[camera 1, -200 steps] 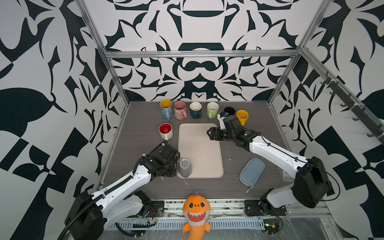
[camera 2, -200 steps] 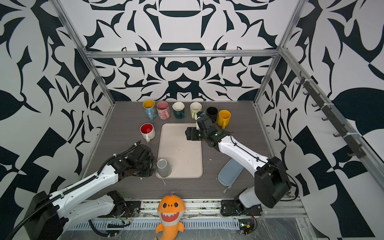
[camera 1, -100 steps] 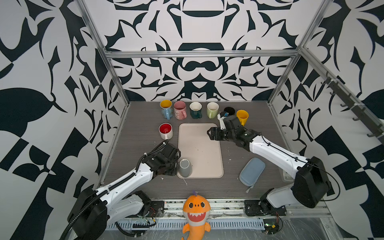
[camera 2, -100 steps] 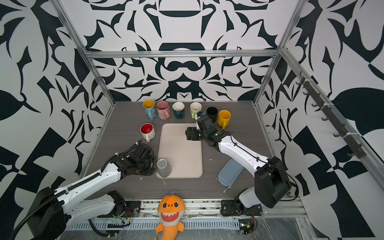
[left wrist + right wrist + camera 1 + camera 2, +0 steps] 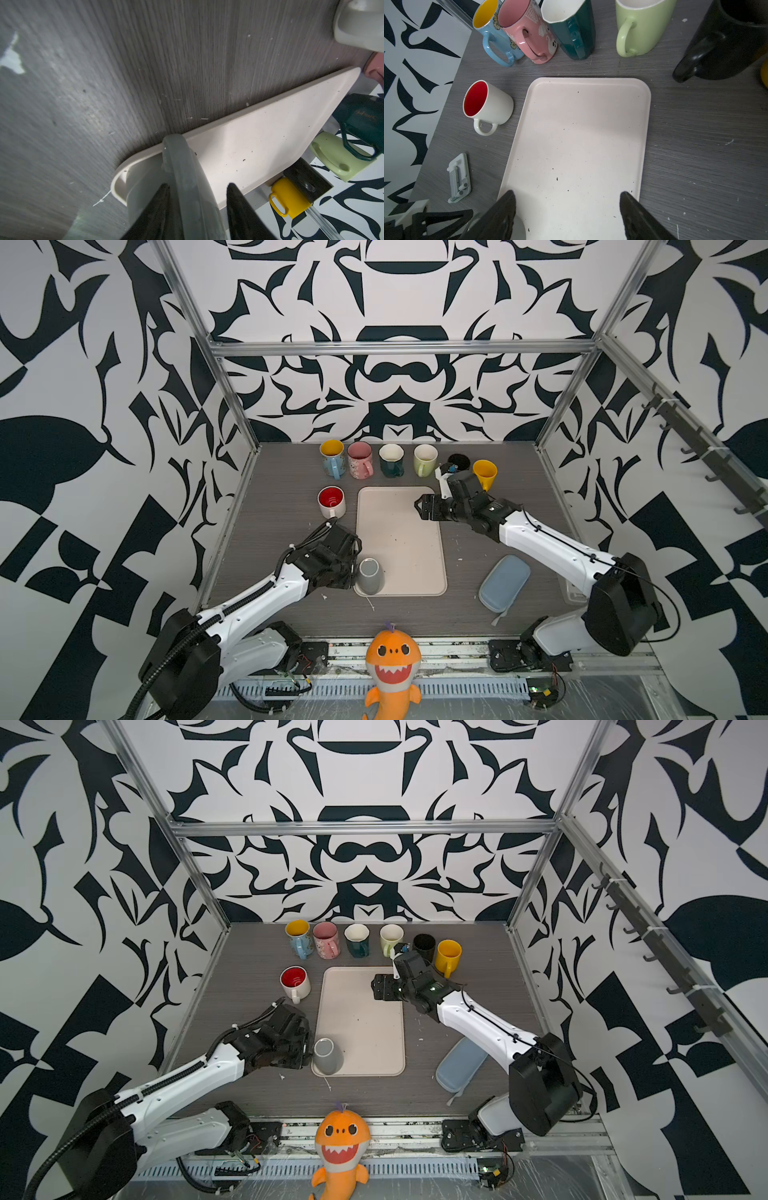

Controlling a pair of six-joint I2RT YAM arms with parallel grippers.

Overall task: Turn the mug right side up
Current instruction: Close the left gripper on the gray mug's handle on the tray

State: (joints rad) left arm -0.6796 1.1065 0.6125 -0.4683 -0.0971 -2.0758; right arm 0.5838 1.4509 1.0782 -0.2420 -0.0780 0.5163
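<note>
A grey mug (image 5: 370,576) (image 5: 328,1056) stands upside down on the near left corner of the beige tray (image 5: 401,531) (image 5: 361,1011). My left gripper (image 5: 354,570) (image 5: 308,1050) sits low at the mug's left side. In the left wrist view the mug's handle (image 5: 180,158) runs between the two fingers of the left gripper (image 5: 197,185). One finger lies along the handle and the other stands off it, so the gripper is open. My right gripper (image 5: 417,506) (image 5: 568,193) hangs open over the tray's far right part, holding nothing.
Upright mugs line the back: blue (image 5: 332,458), pink (image 5: 360,459), dark green (image 5: 391,460), light green (image 5: 424,459), black (image 5: 458,460), yellow (image 5: 484,473). A white mug with a red inside (image 5: 331,502) stands left of the tray. A blue case (image 5: 504,583) lies right.
The left gripper's fingers have drawn closer together around the mug's handle. The mug and the right arm have stayed in place.
</note>
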